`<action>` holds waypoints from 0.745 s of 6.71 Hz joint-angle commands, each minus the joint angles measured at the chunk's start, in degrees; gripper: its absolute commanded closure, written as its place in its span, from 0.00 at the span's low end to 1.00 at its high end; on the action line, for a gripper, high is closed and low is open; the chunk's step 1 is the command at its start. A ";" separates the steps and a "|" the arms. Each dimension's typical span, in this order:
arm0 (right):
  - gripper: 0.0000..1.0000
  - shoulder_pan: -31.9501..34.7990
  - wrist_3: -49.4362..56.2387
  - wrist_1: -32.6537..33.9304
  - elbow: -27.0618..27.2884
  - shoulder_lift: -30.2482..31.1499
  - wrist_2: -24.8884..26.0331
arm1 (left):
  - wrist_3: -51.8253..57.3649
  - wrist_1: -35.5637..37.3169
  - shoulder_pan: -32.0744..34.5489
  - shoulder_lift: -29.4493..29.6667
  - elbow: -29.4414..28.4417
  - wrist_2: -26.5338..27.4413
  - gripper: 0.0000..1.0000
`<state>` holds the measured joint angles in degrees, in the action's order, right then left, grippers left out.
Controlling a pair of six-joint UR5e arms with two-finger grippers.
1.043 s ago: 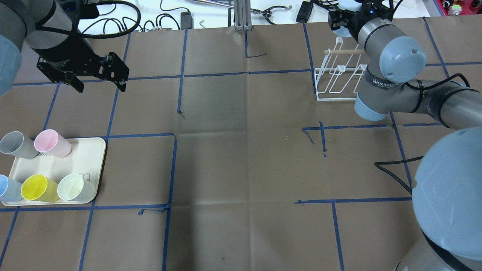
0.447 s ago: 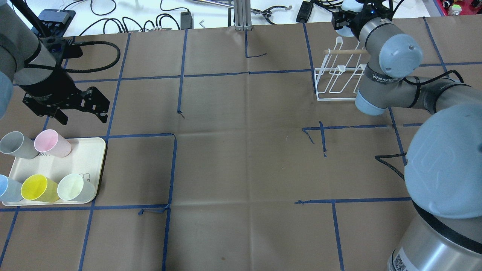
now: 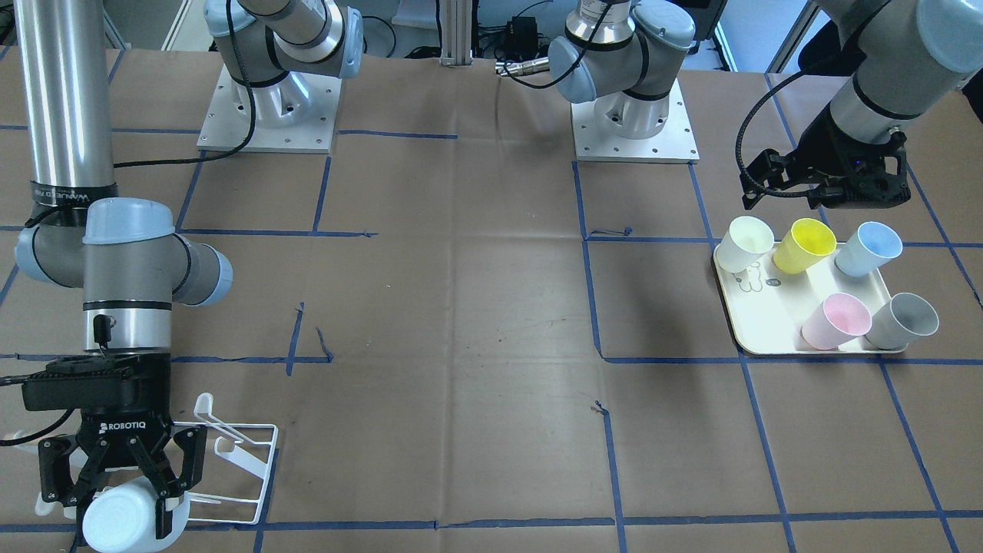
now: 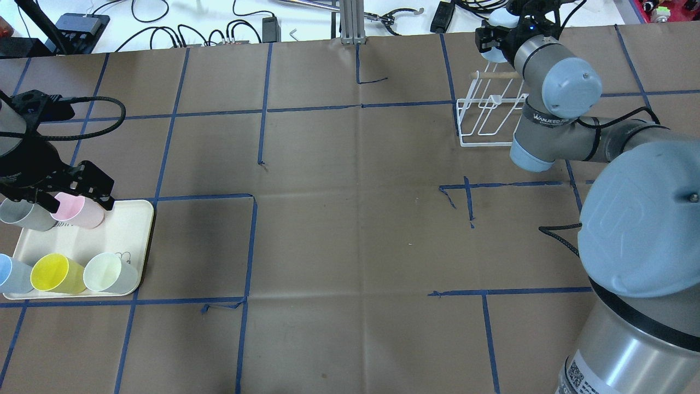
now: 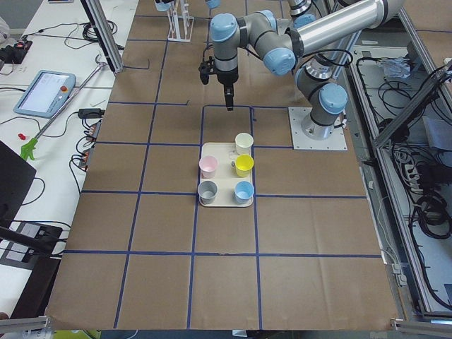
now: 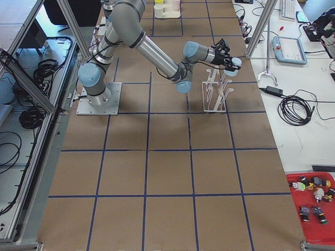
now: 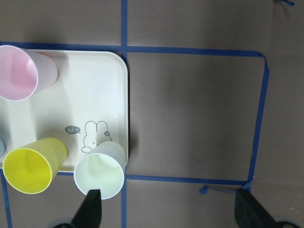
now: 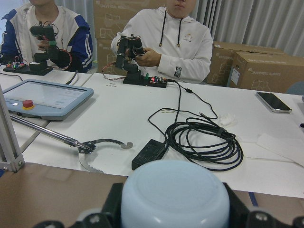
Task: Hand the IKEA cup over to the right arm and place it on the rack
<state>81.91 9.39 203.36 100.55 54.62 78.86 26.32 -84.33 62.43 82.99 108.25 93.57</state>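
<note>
A pale blue IKEA cup [image 3: 115,524] is held base-outward in my right gripper [image 3: 123,508], which is shut on it. In the right wrist view the cup's base [image 8: 175,190] fills the bottom between the fingers. The right arm [image 4: 552,104] holds it right at the far end of the white wire rack [image 4: 486,120], which also shows beside the gripper from the front [image 3: 238,453]. I cannot tell whether the cup touches a prong. My left gripper [image 4: 76,202] hangs open and empty high beside the cream tray [image 4: 123,230], nearest its pale green cup.
The tray [image 7: 102,90] holds a grey [image 4: 19,213], a blue [image 4: 10,273], a yellow [image 4: 52,272] and a pale green cup [image 4: 109,272], all upright. Cables and tools lie on the white bench beyond the table's far edge [image 4: 350,39]. Two people sit there [image 8: 166,38].
My left arm has swung toward the near left and now hovers near the tray's pale green cup, still open. The right gripper with the cup has shifted slightly over the rack's far end.
</note>
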 commanded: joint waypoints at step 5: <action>0.16 0.36 -1.75 -0.33 1.93 0.49 -0.02 | 6.11 16.06 -6.36 -0.99 16.60 0.04 0.01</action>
<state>82.26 7.98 203.03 102.23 54.84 78.81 32.59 -74.75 56.08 81.32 120.50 93.63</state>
